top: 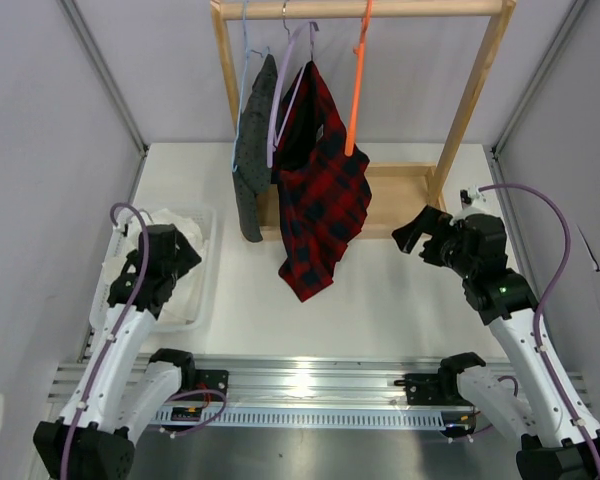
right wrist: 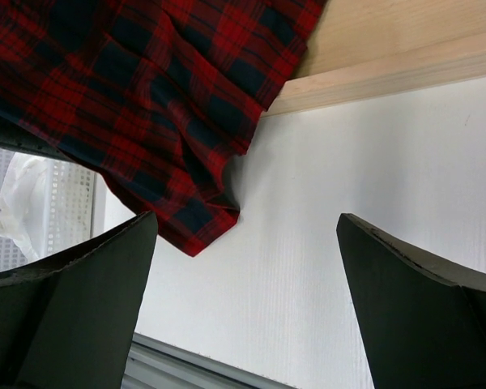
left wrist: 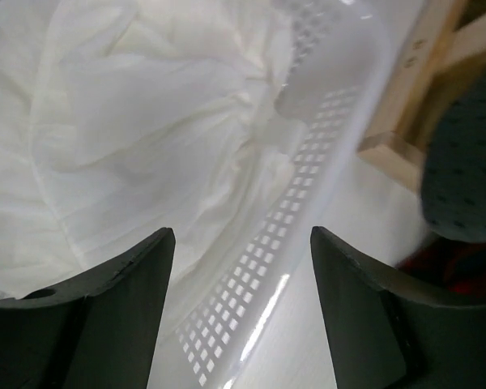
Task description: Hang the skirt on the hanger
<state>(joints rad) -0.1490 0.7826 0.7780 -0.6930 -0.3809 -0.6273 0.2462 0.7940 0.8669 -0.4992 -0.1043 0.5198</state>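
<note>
Skirt [top: 183,222]: white crinkled fabric, bunched inside the perforated white basket [top: 202,295], left middle of the top view.
Hanger [top: 357,80]: orange, hooked on the wooden rail [top: 400,8], top centre, just right of the plaid garment [top: 320,190].
Left gripper [left wrist: 239,312]: fingers spread, grasping nothing, poised over the basket wall and skirt.
Right gripper [right wrist: 243,300]: fingers spread wide, empty, above the white table [right wrist: 373,162] near the plaid hem.

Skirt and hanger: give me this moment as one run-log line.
skirt: in basket | orange hanger: bare, on rail | left gripper: open, over basket | right gripper: open, empty
</note>
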